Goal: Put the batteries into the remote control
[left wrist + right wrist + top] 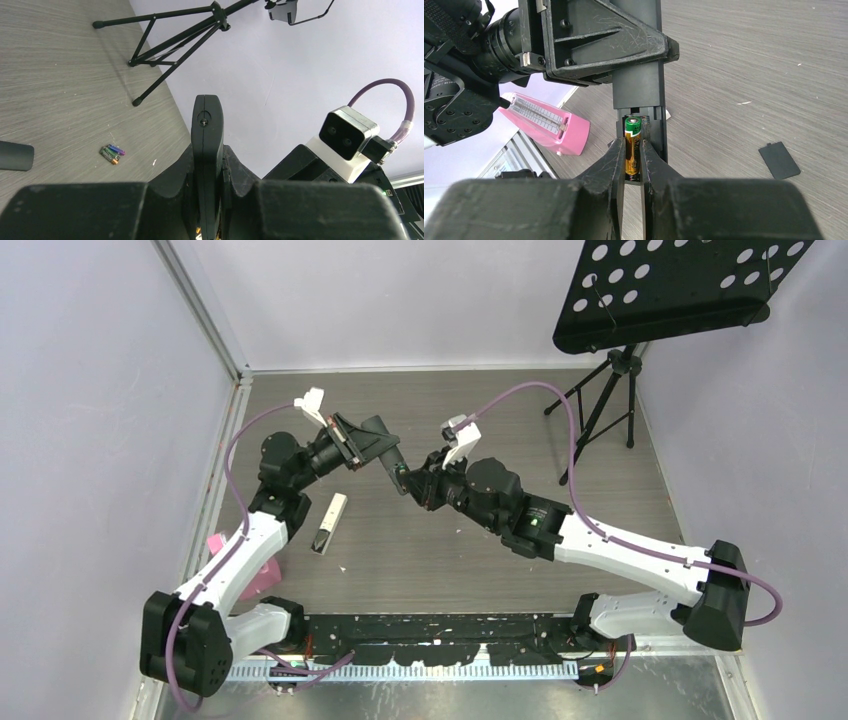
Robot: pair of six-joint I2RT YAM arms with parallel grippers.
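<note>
My left gripper (385, 455) is shut on a black remote control (375, 445) and holds it above the table. In the left wrist view the remote (207, 135) stands edge-on between the fingers (175, 172). My right gripper (405, 480) is shut on an orange-gold and green battery (632, 145). The battery lies lengthwise in the remote's open compartment (655, 135), with the gripper (632, 155) at its lower half. Several loose batteries (112, 153), green, purple and orange, lie together on the table. The remote's black cover (779, 160) lies flat on the table.
A white and black remote (328, 523) lies on the table left of centre. A pink object (255, 575) stands by the left wall, also in the right wrist view (546, 125). A music stand (680, 290) on a tripod (600, 410) stands back right.
</note>
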